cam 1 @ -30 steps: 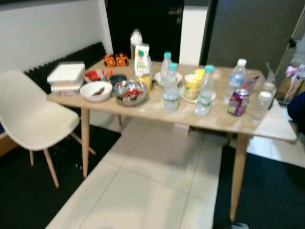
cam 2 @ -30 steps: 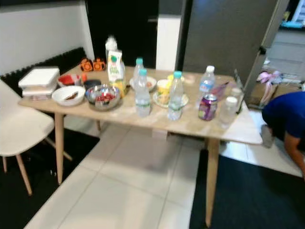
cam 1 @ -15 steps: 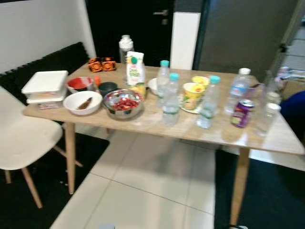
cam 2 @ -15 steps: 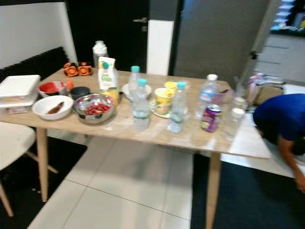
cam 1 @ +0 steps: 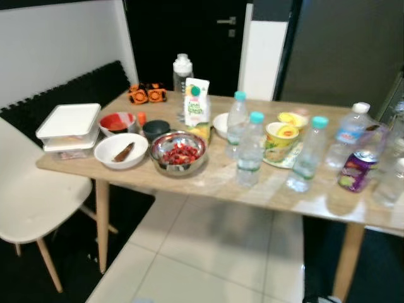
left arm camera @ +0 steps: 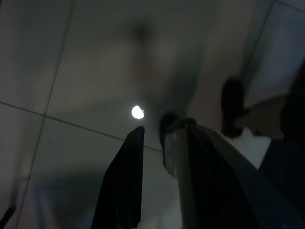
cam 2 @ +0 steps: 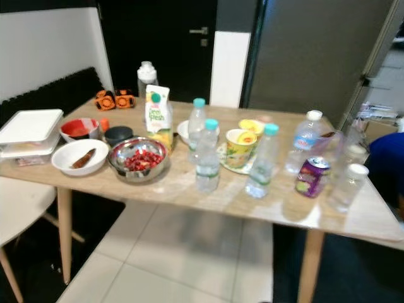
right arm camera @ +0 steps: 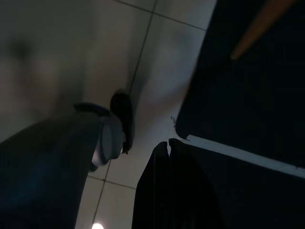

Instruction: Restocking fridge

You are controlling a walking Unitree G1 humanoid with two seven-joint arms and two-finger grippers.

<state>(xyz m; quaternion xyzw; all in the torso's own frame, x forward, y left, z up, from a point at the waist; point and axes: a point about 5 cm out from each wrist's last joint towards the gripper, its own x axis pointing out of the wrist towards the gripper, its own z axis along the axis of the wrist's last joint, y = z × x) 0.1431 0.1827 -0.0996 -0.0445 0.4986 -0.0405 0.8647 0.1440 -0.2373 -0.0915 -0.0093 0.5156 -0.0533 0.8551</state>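
A wooden table (cam 1: 214, 184) stands ahead with food and drink on it. A juice carton (cam 1: 197, 108) is upright behind a steel bowl of red berries (cam 1: 180, 151). Several clear water bottles stand mid-table, one nearest me (cam 1: 250, 150), with a purple can (cam 1: 353, 172) to the right. A yellow printed cup (cam 1: 279, 140) sits on a plate. Stacked white lidded containers (cam 1: 69, 128) occupy the left end. My left gripper (left arm camera: 138, 131) hangs over floor tiles. My right gripper (right arm camera: 167, 143) hangs shut and empty beside my leg.
A white chair (cam 1: 31, 196) stands at the table's left end, on a black mat. A white bowl (cam 1: 121, 150), red bowl (cam 1: 117, 122) and black cup (cam 1: 155, 129) crowd the left half. A person in blue (cam 2: 388, 165) crouches at the far right. A grey tall panel (cam 1: 353, 57) stands behind.
The camera has moved closer to the table, which now looks larger. Items on the table have not moved. The person in blue now sits at the edge of the right eye view.
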